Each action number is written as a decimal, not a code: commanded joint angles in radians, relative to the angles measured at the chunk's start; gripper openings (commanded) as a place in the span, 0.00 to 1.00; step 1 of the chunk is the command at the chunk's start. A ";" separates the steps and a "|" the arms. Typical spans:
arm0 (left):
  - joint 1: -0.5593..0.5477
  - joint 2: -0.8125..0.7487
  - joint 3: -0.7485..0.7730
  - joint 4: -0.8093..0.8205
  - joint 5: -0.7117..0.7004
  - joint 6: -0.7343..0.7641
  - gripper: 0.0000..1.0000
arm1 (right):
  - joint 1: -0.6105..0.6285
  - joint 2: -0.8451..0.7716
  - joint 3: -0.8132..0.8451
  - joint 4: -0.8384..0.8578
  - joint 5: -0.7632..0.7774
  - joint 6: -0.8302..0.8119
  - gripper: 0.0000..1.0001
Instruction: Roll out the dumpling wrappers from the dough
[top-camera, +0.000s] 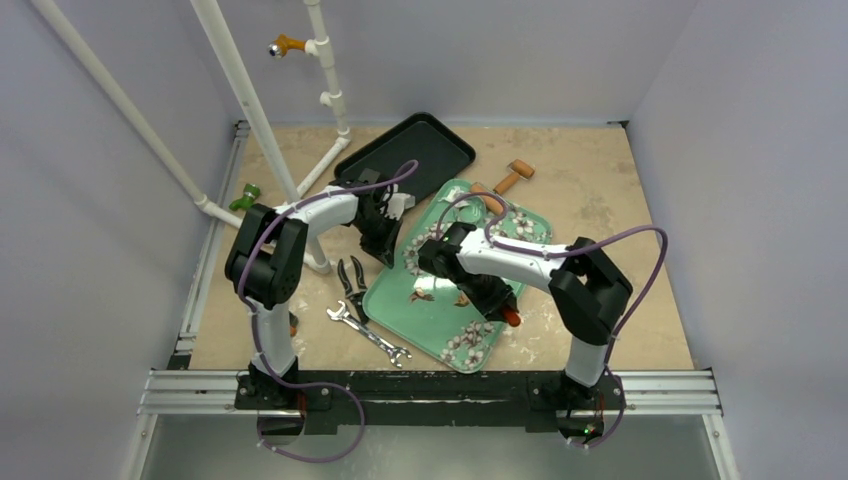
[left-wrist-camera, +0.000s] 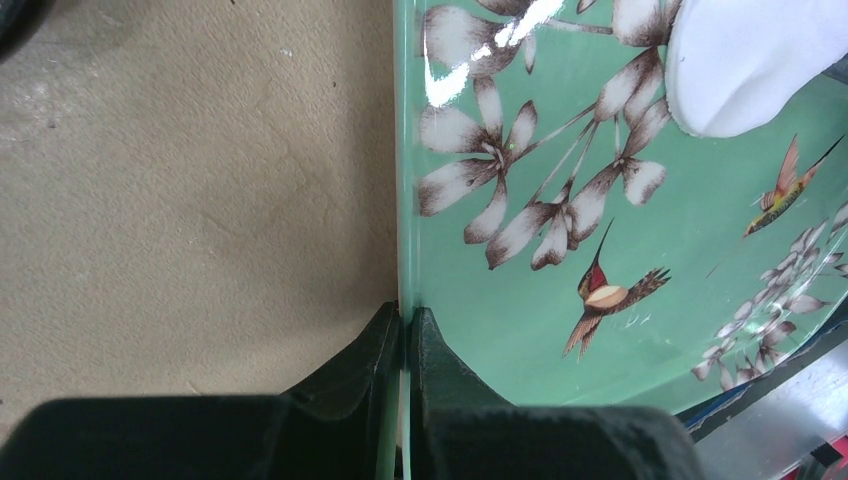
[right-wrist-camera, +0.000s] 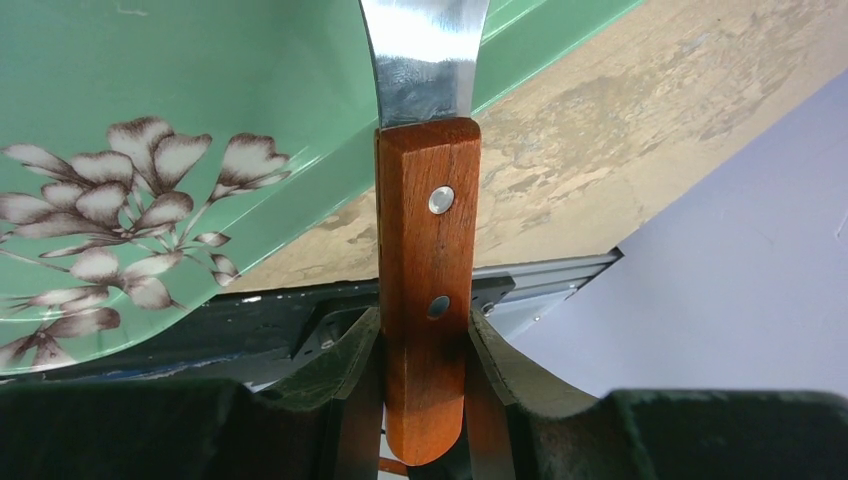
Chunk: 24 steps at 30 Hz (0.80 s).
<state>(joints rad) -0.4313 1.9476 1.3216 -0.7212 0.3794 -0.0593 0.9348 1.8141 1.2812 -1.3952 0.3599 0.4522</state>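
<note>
A green tray (top-camera: 440, 325) printed with blossoms and hummingbirds lies slantwise mid-table. My left gripper (top-camera: 385, 240) (left-wrist-camera: 405, 315) is shut on the tray's left rim (left-wrist-camera: 402, 200). In the left wrist view's top right corner, white dough (left-wrist-camera: 745, 60) with a rounded edge rests on the tray, cut off by the frame. I cannot tell whether it is a flat dumpling wrapper or a lump. My right gripper (top-camera: 490, 295) (right-wrist-camera: 422, 320) is shut on the wooden handle (right-wrist-camera: 428, 230) of a scraper. Its steel blade (right-wrist-camera: 425, 50) reaches over the tray near its rim (right-wrist-camera: 300, 230).
A black tray (top-camera: 405, 150) lies at the back. A wooden-handled tool (top-camera: 515, 176) sits beyond the green tray. Pliers (top-camera: 350, 278) and a wrench (top-camera: 368, 332) lie left of the tray. White pipes (top-camera: 255, 110) cross the back left, beside a green toy (top-camera: 245, 195).
</note>
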 joint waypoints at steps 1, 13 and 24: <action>0.010 -0.068 -0.006 0.000 0.034 -0.009 0.00 | -0.003 0.016 0.064 0.128 0.066 0.028 0.00; 0.009 -0.066 -0.013 0.008 0.041 -0.015 0.00 | -0.070 -0.014 0.041 0.177 0.115 0.029 0.00; 0.006 -0.065 -0.015 0.008 0.041 -0.016 0.00 | -0.068 0.009 0.033 0.200 0.129 0.006 0.00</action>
<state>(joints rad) -0.4213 1.9438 1.3106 -0.6971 0.3794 -0.0669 0.8764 1.8297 1.2926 -1.2907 0.4103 0.4507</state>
